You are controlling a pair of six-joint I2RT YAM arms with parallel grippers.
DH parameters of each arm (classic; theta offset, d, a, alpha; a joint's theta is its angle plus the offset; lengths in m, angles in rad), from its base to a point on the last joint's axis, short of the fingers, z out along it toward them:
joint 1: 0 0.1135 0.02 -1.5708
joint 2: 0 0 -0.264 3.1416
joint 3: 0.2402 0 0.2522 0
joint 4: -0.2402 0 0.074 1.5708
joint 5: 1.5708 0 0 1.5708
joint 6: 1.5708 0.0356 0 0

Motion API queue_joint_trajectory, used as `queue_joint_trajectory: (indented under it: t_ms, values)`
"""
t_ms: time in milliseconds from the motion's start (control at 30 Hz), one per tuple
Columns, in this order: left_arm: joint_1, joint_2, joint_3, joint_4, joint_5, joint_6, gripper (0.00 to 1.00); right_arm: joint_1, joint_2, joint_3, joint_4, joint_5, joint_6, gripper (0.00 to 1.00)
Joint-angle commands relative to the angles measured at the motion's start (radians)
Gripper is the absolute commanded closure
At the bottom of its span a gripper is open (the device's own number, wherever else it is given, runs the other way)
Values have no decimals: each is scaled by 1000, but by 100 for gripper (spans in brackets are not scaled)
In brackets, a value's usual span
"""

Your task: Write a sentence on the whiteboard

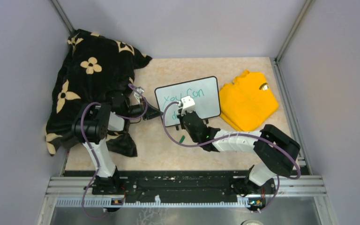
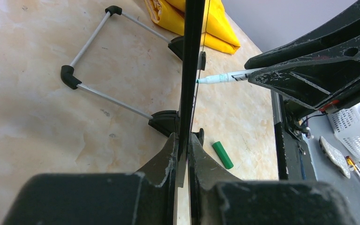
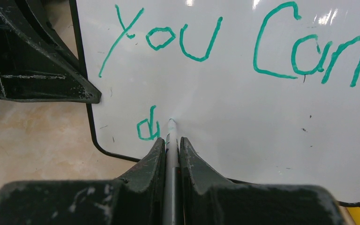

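Note:
The whiteboard stands propped on the table, black-framed, with green writing "You Can" and a "d" below it. My left gripper is shut on the whiteboard's left edge, seen edge-on. In the right wrist view the right gripper is shut on a green marker whose tip touches the board just right of the "d". The left wrist view shows that marker meeting the board face. The right gripper sits in front of the board's lower left part.
A folded yellow shirt lies right of the board. A black blanket with cream flowers fills the back left. The marker's green cap lies on the table in front of the board. Grey walls enclose the table.

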Motion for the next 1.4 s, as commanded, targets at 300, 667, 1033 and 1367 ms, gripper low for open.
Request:
queue_joint_trajectory:
  t_ms: [300,667,1033,1367]
  values:
    - [-25,12,-3,-87,-7,24,100,-13,23,52,20,-49,9,100]
    - [-25,11,0,-90,-9,25,100,-8,26,37,4,-54,32,100]
    - [-25,10,1,-94,-8,28,100,-18,-215,-47,-25,20,42,100]
    - [-25,11,4,-103,-8,35,100,-83,-293,-137,0,1,6,100]
